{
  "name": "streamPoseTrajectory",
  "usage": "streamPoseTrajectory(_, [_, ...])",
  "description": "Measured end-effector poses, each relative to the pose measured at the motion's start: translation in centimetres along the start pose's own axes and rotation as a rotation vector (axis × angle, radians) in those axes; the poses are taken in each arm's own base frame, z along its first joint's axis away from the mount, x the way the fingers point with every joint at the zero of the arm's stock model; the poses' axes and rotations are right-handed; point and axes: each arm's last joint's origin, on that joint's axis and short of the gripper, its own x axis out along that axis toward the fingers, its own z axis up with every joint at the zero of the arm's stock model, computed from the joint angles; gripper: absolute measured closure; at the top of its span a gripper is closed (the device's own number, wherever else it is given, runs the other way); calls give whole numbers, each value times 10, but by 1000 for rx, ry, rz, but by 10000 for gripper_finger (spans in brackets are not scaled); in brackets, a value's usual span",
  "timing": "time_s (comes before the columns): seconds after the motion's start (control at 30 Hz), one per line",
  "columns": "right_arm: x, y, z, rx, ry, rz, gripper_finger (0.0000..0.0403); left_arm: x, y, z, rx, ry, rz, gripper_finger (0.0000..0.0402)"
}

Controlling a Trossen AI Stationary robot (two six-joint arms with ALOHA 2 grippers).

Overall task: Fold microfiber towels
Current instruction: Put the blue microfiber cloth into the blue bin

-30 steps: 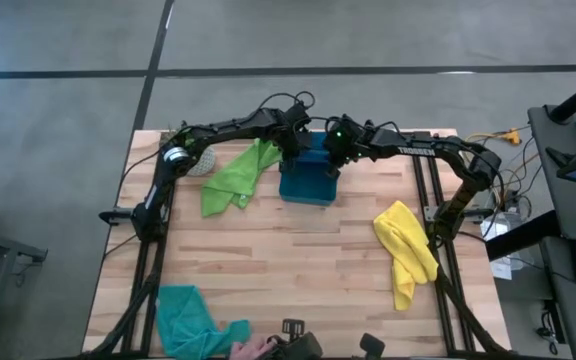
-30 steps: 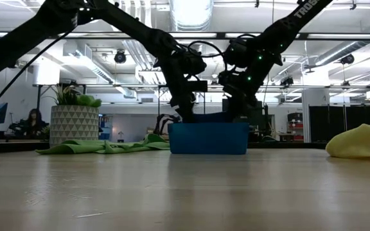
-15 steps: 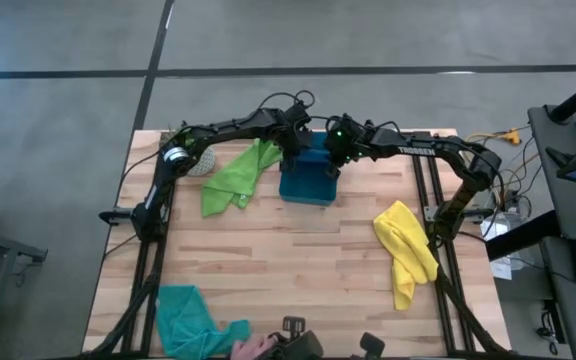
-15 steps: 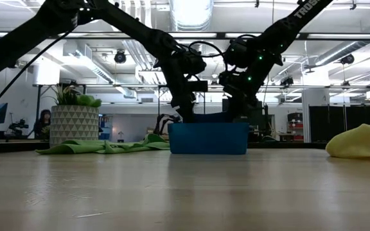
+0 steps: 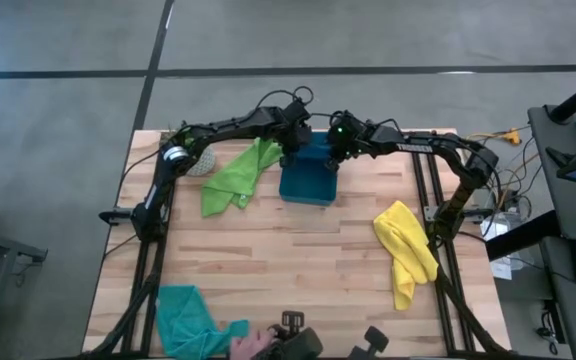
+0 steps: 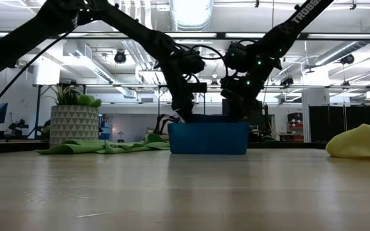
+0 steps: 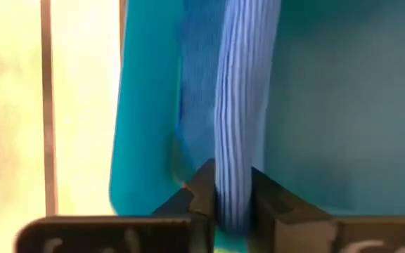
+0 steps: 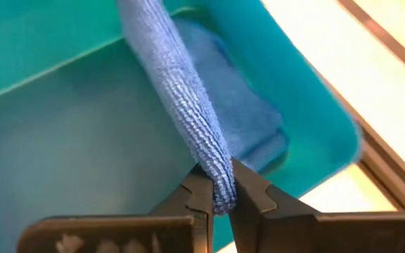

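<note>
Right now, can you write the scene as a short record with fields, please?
left gripper: over the bin, shut on the blue towel
right gripper: over the bin, shut on the blue towel
bin: far middle of the table
green towel: flat, left of the bin
yellow towel: right side of the table
teal towel: near left corner

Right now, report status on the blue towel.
Left gripper and right gripper both shut on blue towel. Towel partly inside teal bin. Nothing in the way.
</note>
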Motion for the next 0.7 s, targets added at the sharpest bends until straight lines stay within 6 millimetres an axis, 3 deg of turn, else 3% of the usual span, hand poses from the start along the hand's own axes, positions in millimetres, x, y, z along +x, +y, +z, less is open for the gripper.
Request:
streamPoseTrajectory(0.37, [-5,-21,8,90,-13,46,297,1,13,-7,-27,19,58,249])
streamPoseTrajectory(0.57, [-8,-22,13,102,-19,64,260,-5,15,-7,-29,33,94,236])
streamPoseTrajectory(0.7, [-11,-17,18,46,-48,236,257,-22,21,-6,-39,23,138,236])
